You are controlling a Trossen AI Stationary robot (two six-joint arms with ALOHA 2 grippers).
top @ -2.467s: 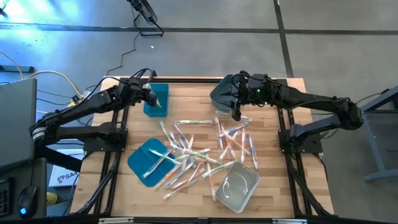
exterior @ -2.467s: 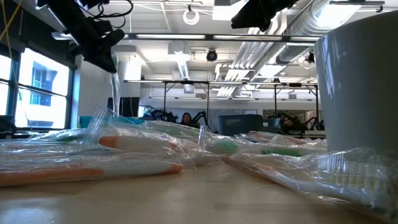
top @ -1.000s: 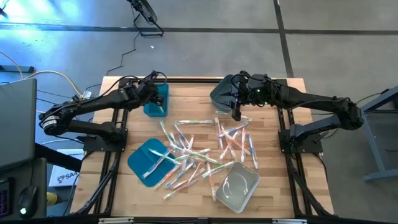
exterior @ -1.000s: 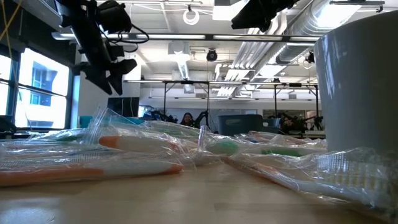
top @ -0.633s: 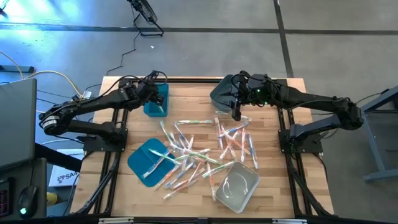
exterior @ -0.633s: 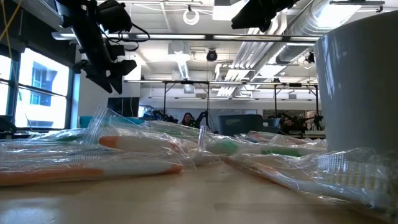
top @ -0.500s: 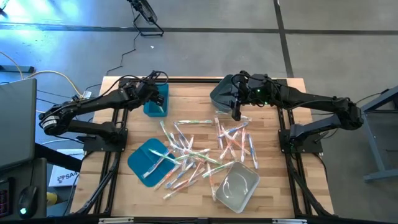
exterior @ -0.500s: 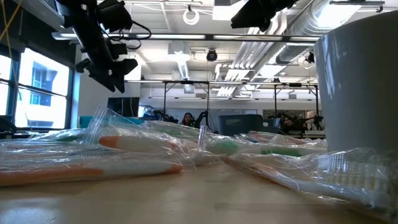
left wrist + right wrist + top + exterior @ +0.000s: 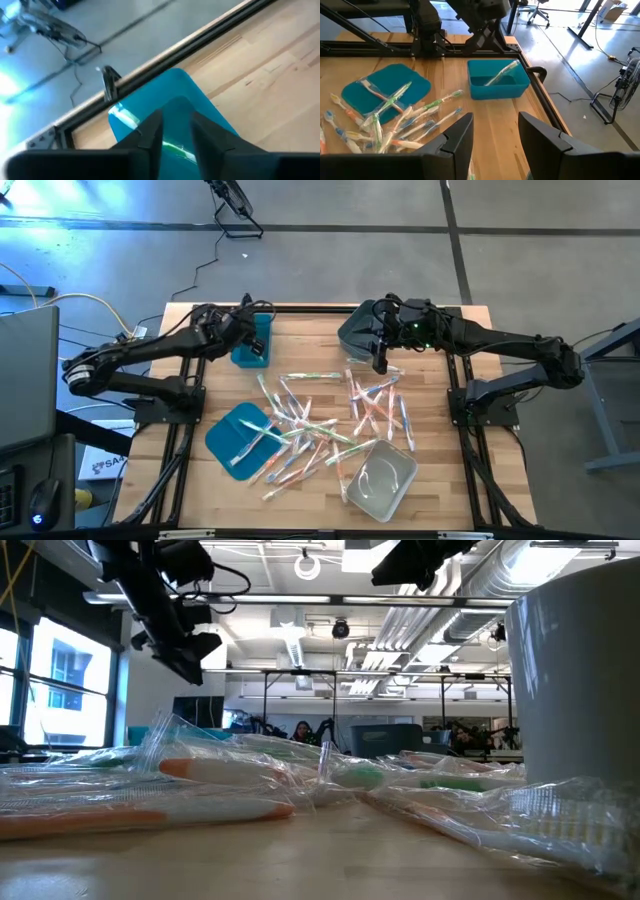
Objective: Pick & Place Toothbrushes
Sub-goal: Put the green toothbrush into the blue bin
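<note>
My left tool (image 9: 249, 337) hangs empty over the teal bin (image 9: 498, 80), fingers a little apart, with one green brush inside. Next I must reach to the toothbrushes (image 9: 318, 424) heaped mid-tabletop (image 9: 440, 480). My right tool (image 9: 380, 365) waits apart near the grey bin (image 9: 356, 330); the teal lid (image 9: 235, 434) and clear bin (image 9: 380, 478) flank the heap.

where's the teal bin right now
In the high view the teal bin sits at the table's far-left edge, under the left end effector, with a toothbrush leaning inside it; the toothbrush pile lies nearer mid-table.
</note>
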